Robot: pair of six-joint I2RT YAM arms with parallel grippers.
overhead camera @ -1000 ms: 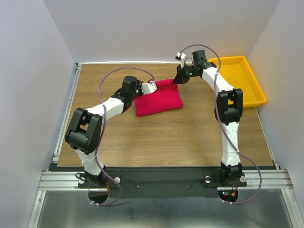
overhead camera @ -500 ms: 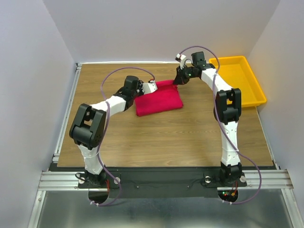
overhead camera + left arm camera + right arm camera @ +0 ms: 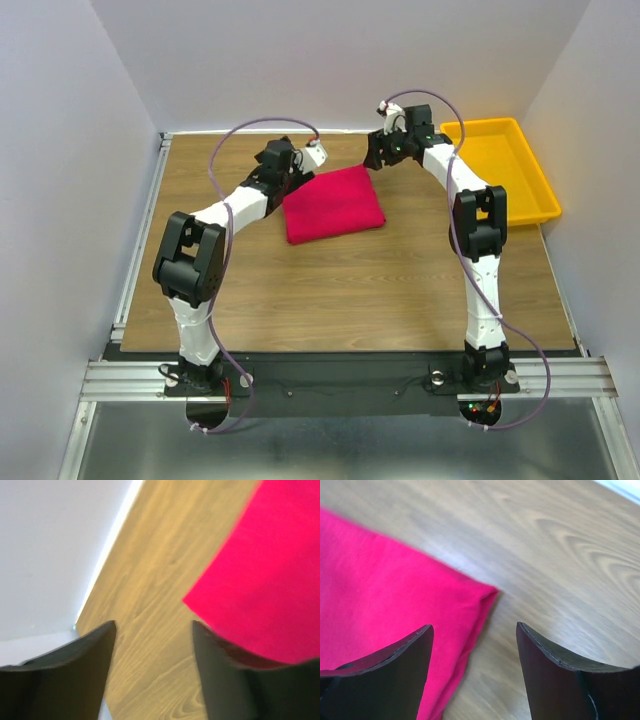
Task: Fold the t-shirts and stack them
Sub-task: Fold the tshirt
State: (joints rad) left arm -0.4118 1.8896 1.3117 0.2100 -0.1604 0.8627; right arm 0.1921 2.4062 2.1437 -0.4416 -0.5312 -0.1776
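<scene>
A folded crimson t-shirt (image 3: 333, 204) lies flat near the middle of the wooden table (image 3: 350, 290). My left gripper (image 3: 303, 163) hovers off its far left corner, open, with bare wood between the fingers and the red cloth (image 3: 265, 575) just to the right. At the shirt's far right corner my right gripper (image 3: 377, 152) is open too; the shirt's folded corner (image 3: 395, 610) lies below, between the two fingers, and nothing is held.
A yellow plastic tray (image 3: 506, 170) stands at the far right of the table. White walls close in the back and both sides. A metal rail (image 3: 140, 230) runs along the table's left edge.
Both grippers have opened and let go of the shirt's far corners, then lifted slightly away toward the back. The shirt now lies flat.
</scene>
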